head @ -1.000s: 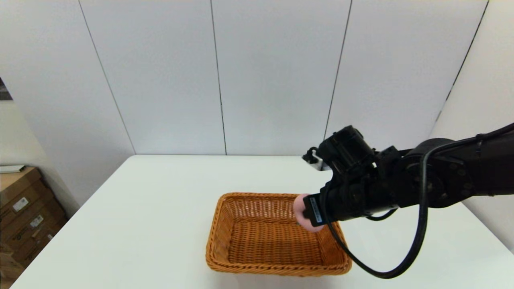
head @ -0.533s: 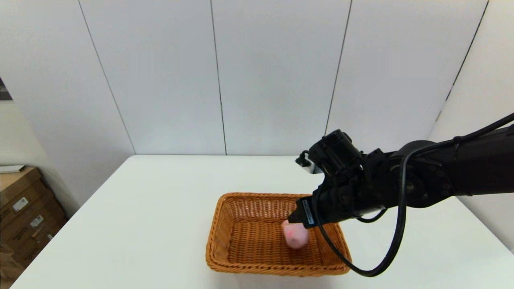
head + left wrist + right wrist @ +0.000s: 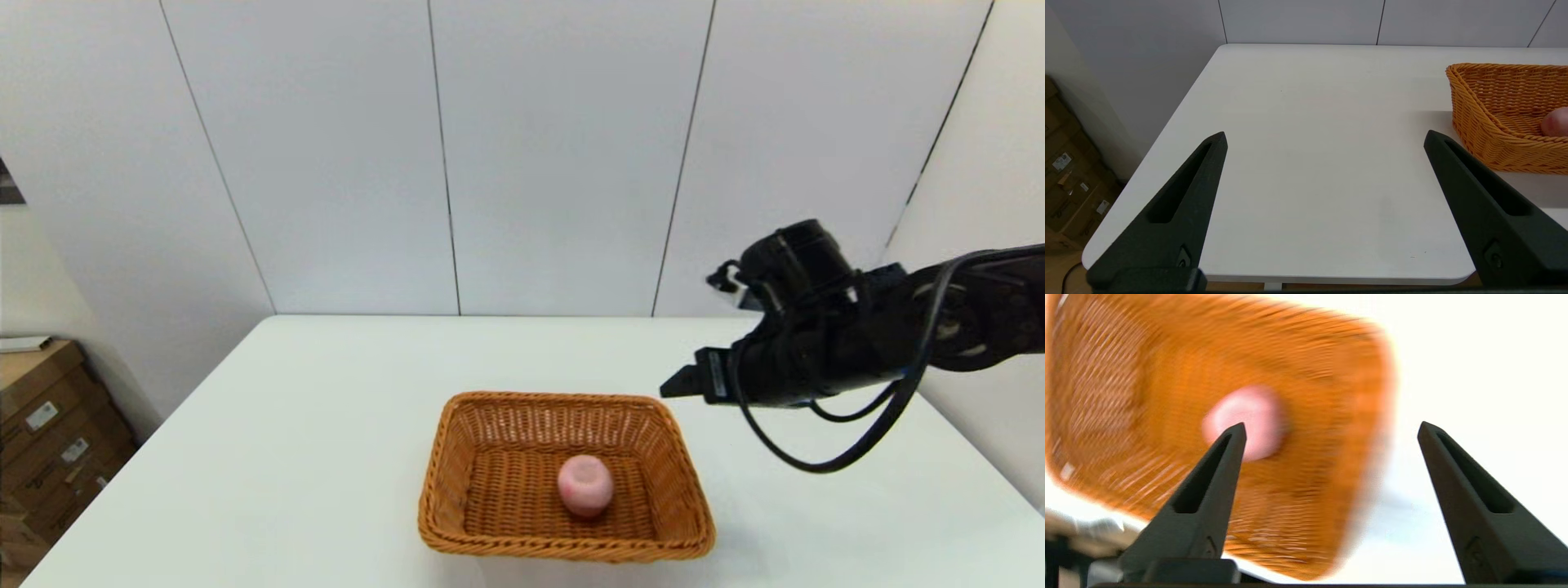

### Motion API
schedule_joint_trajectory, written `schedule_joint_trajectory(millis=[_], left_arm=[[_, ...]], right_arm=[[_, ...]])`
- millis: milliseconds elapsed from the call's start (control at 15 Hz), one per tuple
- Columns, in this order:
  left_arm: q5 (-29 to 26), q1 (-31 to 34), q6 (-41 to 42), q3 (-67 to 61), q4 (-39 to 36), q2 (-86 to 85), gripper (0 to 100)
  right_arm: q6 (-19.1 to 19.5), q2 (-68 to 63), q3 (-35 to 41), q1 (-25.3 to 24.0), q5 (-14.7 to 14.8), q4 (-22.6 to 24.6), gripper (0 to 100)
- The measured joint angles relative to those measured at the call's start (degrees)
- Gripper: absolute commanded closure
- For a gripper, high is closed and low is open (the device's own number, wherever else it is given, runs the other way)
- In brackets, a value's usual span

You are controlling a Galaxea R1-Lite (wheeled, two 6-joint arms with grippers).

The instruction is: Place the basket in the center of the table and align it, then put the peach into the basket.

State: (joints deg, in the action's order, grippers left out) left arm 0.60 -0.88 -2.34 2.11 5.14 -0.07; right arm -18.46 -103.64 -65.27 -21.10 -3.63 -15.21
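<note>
On the table (image 3: 310, 425), the basket (image 3: 457, 457) holds the peach (image 3: 585, 484); right gripper (image 3: 673, 385) spread, empty.

Behind the scene stands a pale grey panelled wall (image 3: 555, 155) crossed by thin dark seams. Low on the left, stacked brown cardboard boxes (image 3: 49, 433) carry small white labels, and a flat white item lies on top.

The peach (image 3: 585, 483) lies in the basket (image 3: 457, 441) on the table (image 3: 326, 408), left of the right gripper's fingers (image 3: 679, 382).
</note>
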Motion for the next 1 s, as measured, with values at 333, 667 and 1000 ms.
schedule_joint_trajectory(millis=[333,667,1000], left_arm=[[0.0,0.0,0.0,0.0,0.0,0.0,0],[0.0,0.0,0.0,0.0,0.0,0.0,0],[0.0,0.0,0.0,0.0,0.0,0.0,0]], right_arm=[[8.3,4.7,3.3,21.5,-3.3,0.3,0],[13.4,7.8,5.6,26.6,-4.3,-0.2,0],[12.8,16.6,10.1,22.7,-7.7,-0.5,0]])
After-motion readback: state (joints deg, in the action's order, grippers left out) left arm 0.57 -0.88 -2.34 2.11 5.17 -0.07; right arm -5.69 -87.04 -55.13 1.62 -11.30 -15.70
